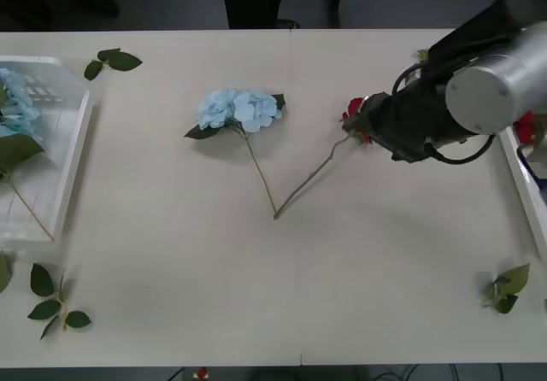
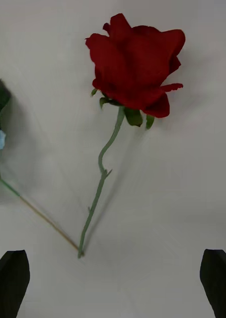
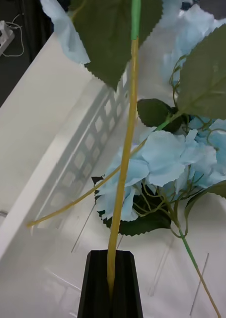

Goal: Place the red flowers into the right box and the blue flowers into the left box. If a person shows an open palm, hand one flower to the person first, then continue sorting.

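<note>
One black-fingered right gripper (image 2: 113, 283) hovers wide open over a deep-red rose (image 2: 135, 62); the left gripper (image 3: 112, 285) clamps a pale-blue hydrangea's yellow-green stem (image 3: 125, 149) above the slotted translucent bin (image 1: 73, 142).

Deep-red artificial rose (image 2: 135, 62) on a thin green stem, lying on the plain off-white tabletop (image 1: 256, 287). Fluffy pale sky-blue hydrangea cluster (image 1: 239, 109) has dark green leaves and a yellowish-tan stem. Translucent white slotted plastic bin (image 1: 73, 155) holds more pale blue blooms. Loose dark green leaf sprigs (image 1: 53, 300) are scattered around. Both end effectors have black fingers (image 2: 217, 278).
</note>
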`<act>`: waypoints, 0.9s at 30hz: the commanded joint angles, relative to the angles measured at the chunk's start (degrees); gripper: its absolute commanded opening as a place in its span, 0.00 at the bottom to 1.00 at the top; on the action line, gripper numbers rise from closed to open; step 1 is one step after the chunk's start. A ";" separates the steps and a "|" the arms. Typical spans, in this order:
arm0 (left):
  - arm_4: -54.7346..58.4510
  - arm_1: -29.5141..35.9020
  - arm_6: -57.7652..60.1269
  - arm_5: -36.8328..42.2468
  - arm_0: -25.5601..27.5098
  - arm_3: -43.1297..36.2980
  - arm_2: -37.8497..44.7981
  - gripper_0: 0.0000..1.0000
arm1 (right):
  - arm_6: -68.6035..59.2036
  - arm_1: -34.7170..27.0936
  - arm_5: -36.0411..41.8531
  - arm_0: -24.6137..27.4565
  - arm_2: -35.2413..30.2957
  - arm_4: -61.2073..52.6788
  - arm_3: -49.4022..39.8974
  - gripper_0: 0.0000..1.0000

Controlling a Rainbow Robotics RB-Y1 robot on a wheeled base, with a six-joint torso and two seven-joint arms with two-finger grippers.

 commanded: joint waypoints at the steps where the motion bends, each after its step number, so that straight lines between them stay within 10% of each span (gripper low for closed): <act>1: -0.37 1.46 -1.05 -2.73 -2.48 3.33 -1.72 0.00 | -4.76 2.48 -0.39 -5.68 5.86 7.13 5.44 1.00; 15: 0.94 1.72 -0.79 -3.96 -2.57 4.21 -3.83 0.05 | -5.47 11.09 -8.39 -9.89 10.08 16.80 23.28 1.00; 27: 9.21 5.77 -1.40 6.85 -2.48 0.78 -2.95 0.72 | -5.20 15.93 -12.96 -9.89 11.31 22.60 30.40 1.00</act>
